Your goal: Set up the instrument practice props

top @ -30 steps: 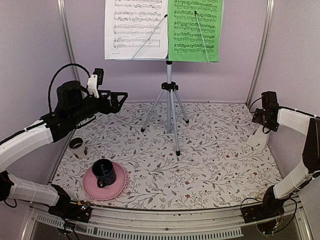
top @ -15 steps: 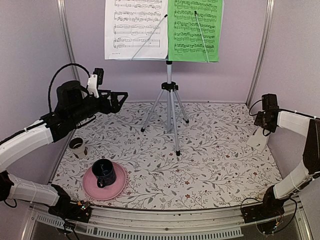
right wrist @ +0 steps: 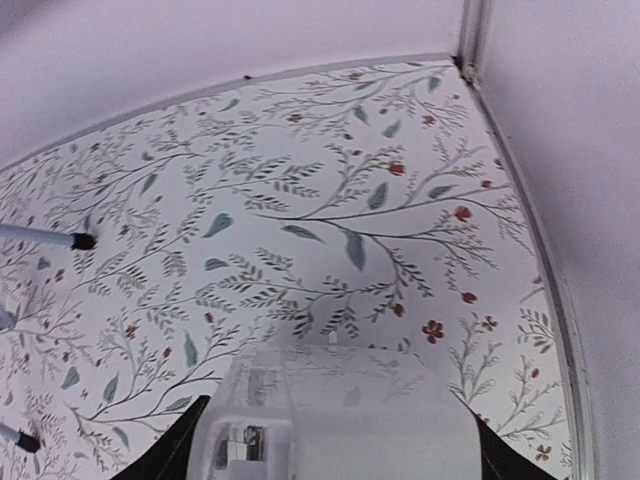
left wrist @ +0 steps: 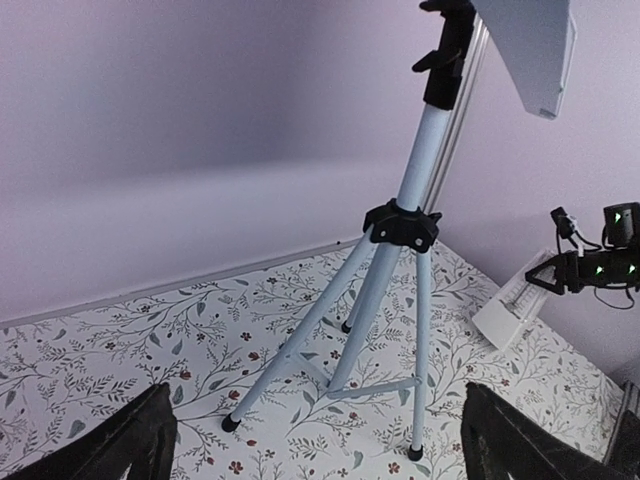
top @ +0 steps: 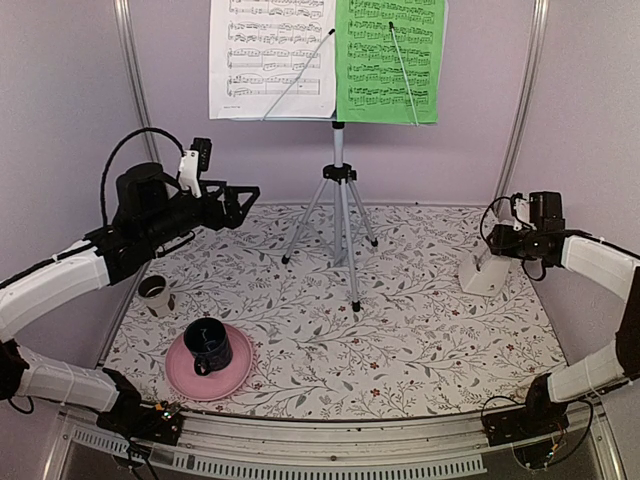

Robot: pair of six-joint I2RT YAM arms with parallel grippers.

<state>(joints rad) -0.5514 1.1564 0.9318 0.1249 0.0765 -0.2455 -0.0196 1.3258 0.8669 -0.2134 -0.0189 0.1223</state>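
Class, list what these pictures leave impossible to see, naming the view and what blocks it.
1. Top view: white sheet and green sheet are cut off by the top edge.
2. Right wrist view: metronome runs off the bottom edge, blurred and close.
3. Top view: mug contents are too dark to tell.

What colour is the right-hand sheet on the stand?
The sheet is green; top external view best.

You have the music stand (top: 339, 172) far centre on the bench (top: 420, 340), metronome (top: 485, 272) at its right, mug (top: 207, 345) on plate (top: 236, 380) near left, cup (top: 155, 293) just behind.
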